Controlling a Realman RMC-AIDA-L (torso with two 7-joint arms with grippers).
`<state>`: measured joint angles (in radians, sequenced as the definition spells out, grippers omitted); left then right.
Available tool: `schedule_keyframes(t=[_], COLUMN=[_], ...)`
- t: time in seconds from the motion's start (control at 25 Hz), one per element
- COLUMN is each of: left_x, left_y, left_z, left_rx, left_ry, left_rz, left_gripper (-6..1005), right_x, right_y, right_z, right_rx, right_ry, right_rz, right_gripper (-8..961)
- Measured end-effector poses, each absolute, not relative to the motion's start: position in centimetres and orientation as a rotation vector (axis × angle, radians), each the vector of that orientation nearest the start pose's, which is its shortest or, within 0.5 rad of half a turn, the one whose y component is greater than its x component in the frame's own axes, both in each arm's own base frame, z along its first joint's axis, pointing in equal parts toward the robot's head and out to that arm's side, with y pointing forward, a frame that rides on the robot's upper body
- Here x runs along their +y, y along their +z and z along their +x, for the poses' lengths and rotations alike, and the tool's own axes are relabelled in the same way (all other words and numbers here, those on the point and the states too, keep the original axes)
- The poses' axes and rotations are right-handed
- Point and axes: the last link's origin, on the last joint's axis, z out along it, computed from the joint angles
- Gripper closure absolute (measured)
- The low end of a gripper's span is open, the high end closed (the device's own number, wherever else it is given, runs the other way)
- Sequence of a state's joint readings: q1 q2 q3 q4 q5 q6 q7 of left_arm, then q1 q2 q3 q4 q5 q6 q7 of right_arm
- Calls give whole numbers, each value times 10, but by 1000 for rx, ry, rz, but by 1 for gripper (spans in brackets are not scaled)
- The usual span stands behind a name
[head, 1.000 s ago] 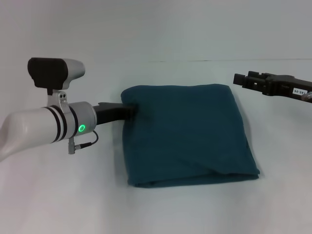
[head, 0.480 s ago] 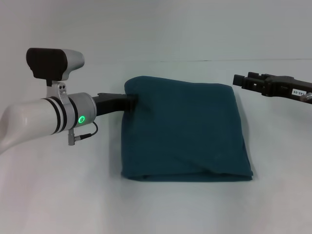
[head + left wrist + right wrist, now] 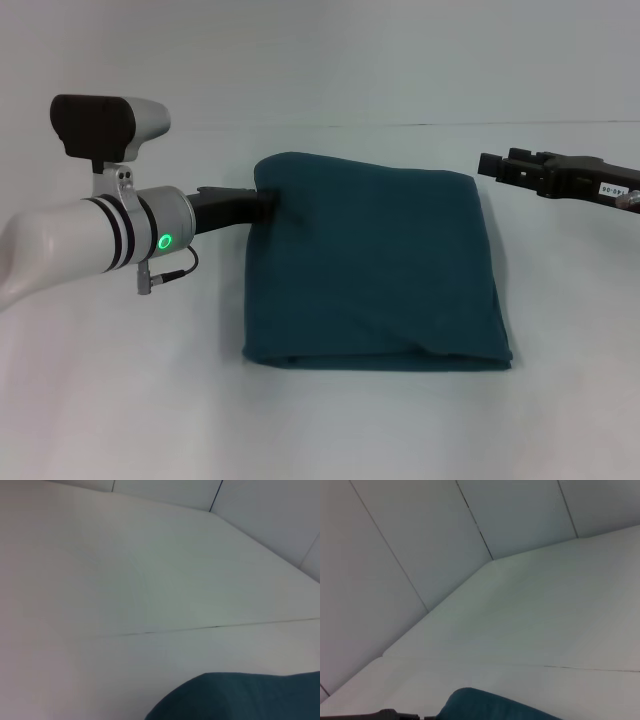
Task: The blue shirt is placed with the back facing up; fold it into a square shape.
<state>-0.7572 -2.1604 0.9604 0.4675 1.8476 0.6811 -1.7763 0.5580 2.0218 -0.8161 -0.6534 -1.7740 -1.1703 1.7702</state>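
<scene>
The blue shirt [image 3: 380, 270] lies folded into a rough rectangle in the middle of the white table [image 3: 90, 400]. My left gripper [image 3: 266, 205] is at its far left corner, shut on the fabric, which hides the fingertips. That corner is raised a little off the table. My right gripper [image 3: 490, 165] hangs in the air to the right of the shirt's far right corner, apart from it and empty. A shirt edge also shows in the left wrist view [image 3: 250, 700] and in the right wrist view [image 3: 485, 705].
The white table runs on all sides of the shirt, and a white wall [image 3: 320, 50] stands behind it. The left arm's white forearm [image 3: 80, 250] reaches in over the table's left part.
The left gripper has lifted the shirt's far left corner and drawn it slightly left. The shirt's near edge has slid away from me. The right arm has not moved.
</scene>
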Motion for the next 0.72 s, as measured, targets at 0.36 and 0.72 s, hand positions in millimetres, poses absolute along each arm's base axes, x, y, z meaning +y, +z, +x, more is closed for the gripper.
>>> schedule_keyframes(t=[0.36, 0.72], left_x=[426, 387], left_y=[-44, -7], left_z=[-241, -237], left_rx=[-1097, -1091], left_ry=[-533, -835], left_rz=[-2128, -2263], left_gripper=[828, 467], right_x=[393, 377], right_y=[31, 47], right_z=[268, 271], right_rx=[1076, 995], right_ry=[747, 876], right_rz=[-2282, -2306], right_gripper=[280, 247])
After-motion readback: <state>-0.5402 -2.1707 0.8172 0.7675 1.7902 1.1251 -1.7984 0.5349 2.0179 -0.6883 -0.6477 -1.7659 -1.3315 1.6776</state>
